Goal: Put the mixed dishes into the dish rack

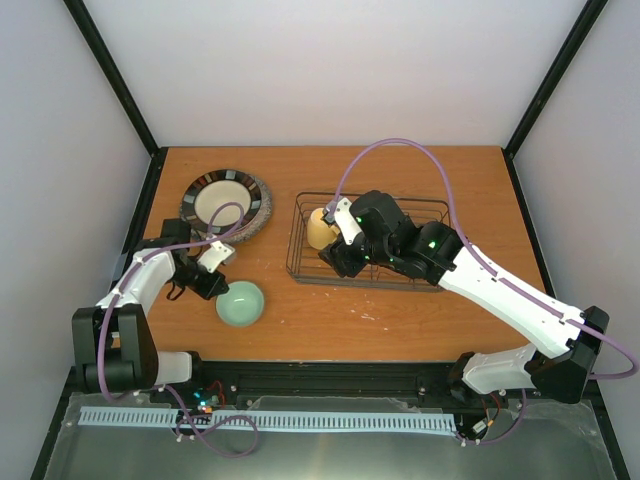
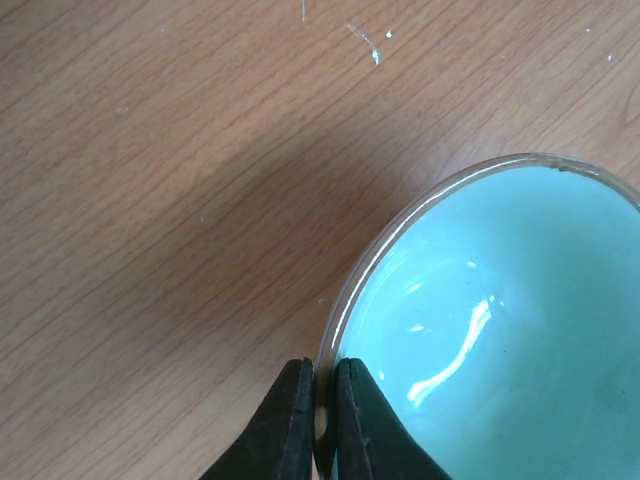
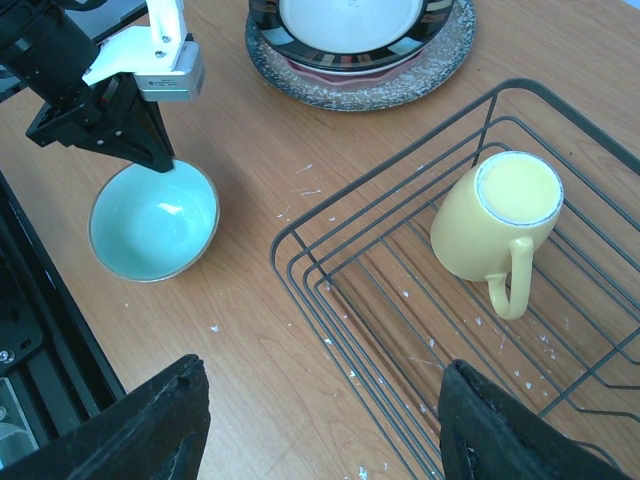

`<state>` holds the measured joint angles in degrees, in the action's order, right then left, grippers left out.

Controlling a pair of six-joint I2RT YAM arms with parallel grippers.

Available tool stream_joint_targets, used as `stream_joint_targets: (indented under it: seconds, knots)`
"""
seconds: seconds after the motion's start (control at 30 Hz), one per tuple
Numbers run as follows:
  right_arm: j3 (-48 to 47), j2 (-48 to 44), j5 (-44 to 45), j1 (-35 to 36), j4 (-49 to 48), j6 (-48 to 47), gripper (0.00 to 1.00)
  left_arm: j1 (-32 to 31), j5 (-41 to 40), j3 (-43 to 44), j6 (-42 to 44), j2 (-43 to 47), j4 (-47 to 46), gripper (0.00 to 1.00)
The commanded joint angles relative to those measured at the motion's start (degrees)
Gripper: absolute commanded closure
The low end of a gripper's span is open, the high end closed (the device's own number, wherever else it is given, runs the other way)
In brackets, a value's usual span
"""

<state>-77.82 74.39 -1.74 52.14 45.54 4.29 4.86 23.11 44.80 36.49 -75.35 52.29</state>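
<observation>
The pale mint-green bowl [image 1: 240,303] [image 2: 500,330] [image 3: 155,220] stands on the wooden table at the front left. My left gripper [image 1: 213,284] [image 2: 320,420] [image 3: 160,160] is shut on its rim, one finger inside and one outside. The black wire dish rack [image 1: 293,250] [image 3: 340,330] sits at the centre right, and the yellow mug [image 1: 321,228] [image 3: 497,215] stands upside down inside it. My right gripper [image 1: 345,260] [image 3: 322,365] hangs open and empty above the rack's near left corner. Three plates [image 1: 226,203] [image 3: 360,40] are stacked at the back left, the cream striped one on top.
White walls with black corner posts [image 1: 115,85] close in the table on three sides. The right arm [image 1: 500,290] reaches across the right half of the table to the rack. White crumbs [image 3: 305,180] dot the wood between bowl and rack.
</observation>
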Motion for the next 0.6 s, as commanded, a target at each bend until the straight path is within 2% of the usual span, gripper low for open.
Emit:
stream_joint_targets:
  seconds: [0.0, 0.27, 0.57]
  knots:
    - [0.6, -0.9, 0.6, -0.3, 0.1, 0.0, 0.37, -0.8, 0.9, 2.4, -0.5, 0.4, -1.9, 0.99]
    - [0.7, -0.2, -0.4, -0.3, -0.5, 0.4, 0.37, -0.9, -1.3, 3.2, -2.3, 3.9, -7.3, 0.99]
    - [1.3, 0.1, -0.7, -0.3, -0.9, 0.9, 0.37, -0.9, 3.6, 1.5, -3.8, 5.6, -14.5, 1.00]
